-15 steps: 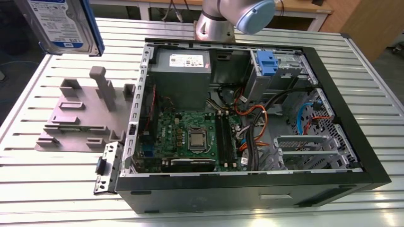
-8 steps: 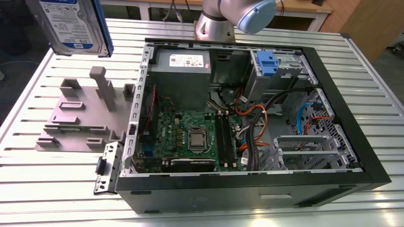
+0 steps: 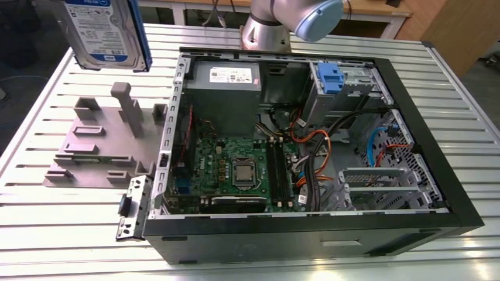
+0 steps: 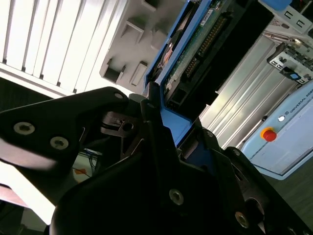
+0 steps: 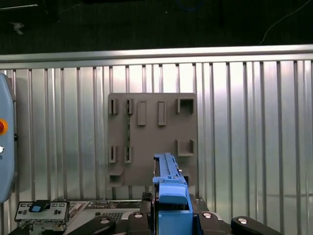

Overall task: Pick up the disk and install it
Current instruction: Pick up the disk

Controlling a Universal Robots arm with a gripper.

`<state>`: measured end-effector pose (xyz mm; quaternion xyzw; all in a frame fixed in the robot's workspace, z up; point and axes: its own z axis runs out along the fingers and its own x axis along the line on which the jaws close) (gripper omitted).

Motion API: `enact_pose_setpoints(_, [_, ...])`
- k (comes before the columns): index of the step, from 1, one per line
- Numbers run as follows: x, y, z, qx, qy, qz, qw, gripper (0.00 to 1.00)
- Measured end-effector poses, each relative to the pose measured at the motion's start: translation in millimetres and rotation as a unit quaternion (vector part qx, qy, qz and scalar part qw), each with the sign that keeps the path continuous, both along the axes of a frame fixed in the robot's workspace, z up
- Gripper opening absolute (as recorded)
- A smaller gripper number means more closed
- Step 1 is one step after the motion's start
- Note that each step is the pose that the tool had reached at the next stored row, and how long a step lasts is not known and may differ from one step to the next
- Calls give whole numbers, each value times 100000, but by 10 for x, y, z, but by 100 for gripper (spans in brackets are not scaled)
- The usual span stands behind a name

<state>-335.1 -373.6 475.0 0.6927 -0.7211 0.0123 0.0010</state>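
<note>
The disk (image 3: 102,32), a silver drive with a white-and-blue label in a blue carrier, hangs upright in the air above the table's far corner at the exterior view's left. It is well above the grey holder (image 3: 102,140). In the second wrist view my gripper (image 4: 171,117) is shut on the carrier's blue edge, and the disk's green circuit board (image 4: 200,44) sticks out past the black fingers (image 4: 146,105). In the first wrist view the disk (image 5: 168,188) shows edge-on between the jaws of the gripper (image 5: 170,218), over the holder (image 5: 151,139).
An open computer case (image 3: 461,199) lies on the slatted metal table (image 3: 469,93), with the motherboard (image 3: 234,167) and a drive bay with a blue latch (image 3: 329,79) exposed. The arm's base (image 3: 266,32) stands behind the case. A pendant with a red button (image 4: 274,132) lies nearby.
</note>
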Motion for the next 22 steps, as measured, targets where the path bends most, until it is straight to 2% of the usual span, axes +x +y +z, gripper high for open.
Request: enact_pose_setpoints(22, [364,-36,0,-1,1,5,100000,36])
